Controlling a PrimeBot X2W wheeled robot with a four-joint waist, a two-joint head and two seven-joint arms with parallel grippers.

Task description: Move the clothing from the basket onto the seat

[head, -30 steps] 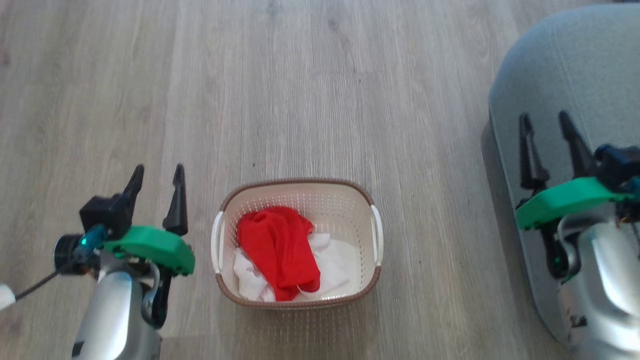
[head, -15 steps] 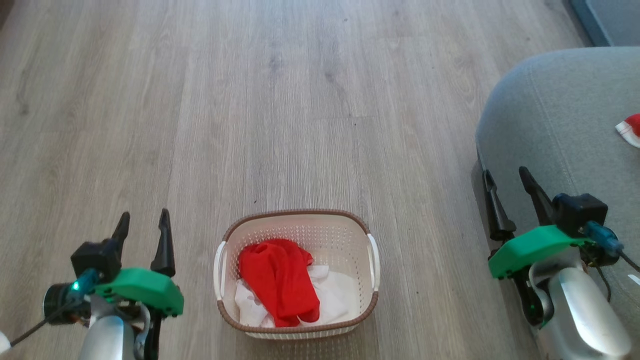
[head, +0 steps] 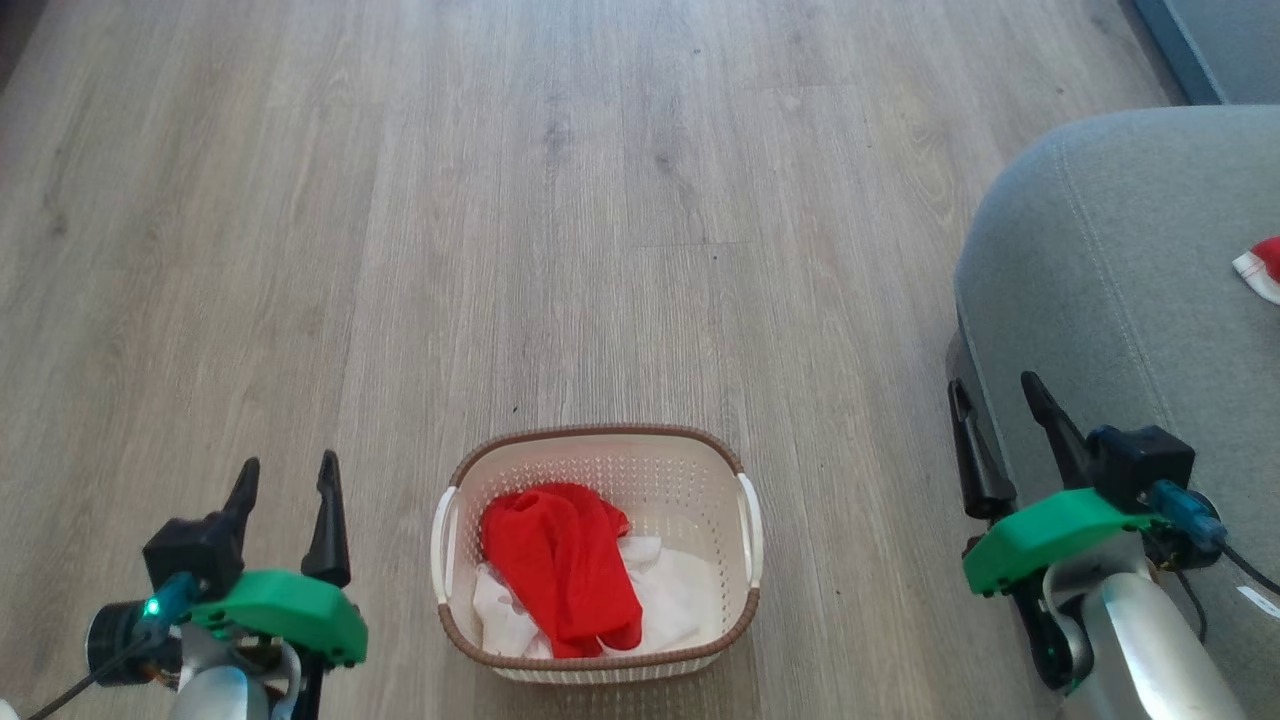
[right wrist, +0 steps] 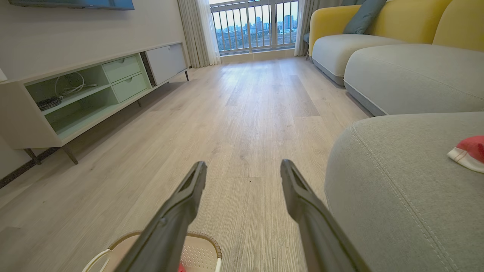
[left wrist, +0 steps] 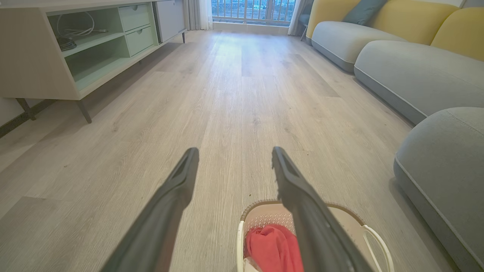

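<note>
My left gripper point(head: 288, 460) hung with its fingers spread wide and nothing between them. My right gripper point(head: 992, 382) was the same, open and empty. The basket point(head: 600, 434) stood on the floor point(head: 600, 200) between the two, just to the right of my left gripper and further off to the left of my right one. In it lay the clothing point(head: 560, 570), a red garment bunched over white fabric, on the side nearer my left gripper.

The seat point(head: 1100, 250) was right at my right gripper, with one finger over the cushion and the other at its edge. Ahead and to the right of those fingers, a red and white piece point(head: 1262, 268) lay on the cushion.

I judged I was between trips: one piece on the seat, both grippers free, the next pick not yet begun. The next move called for bringing one gripper over the basket. Its open fingers then had to go down into the red heap, clear of the rim, and close on a thick fold before lifting.
</note>
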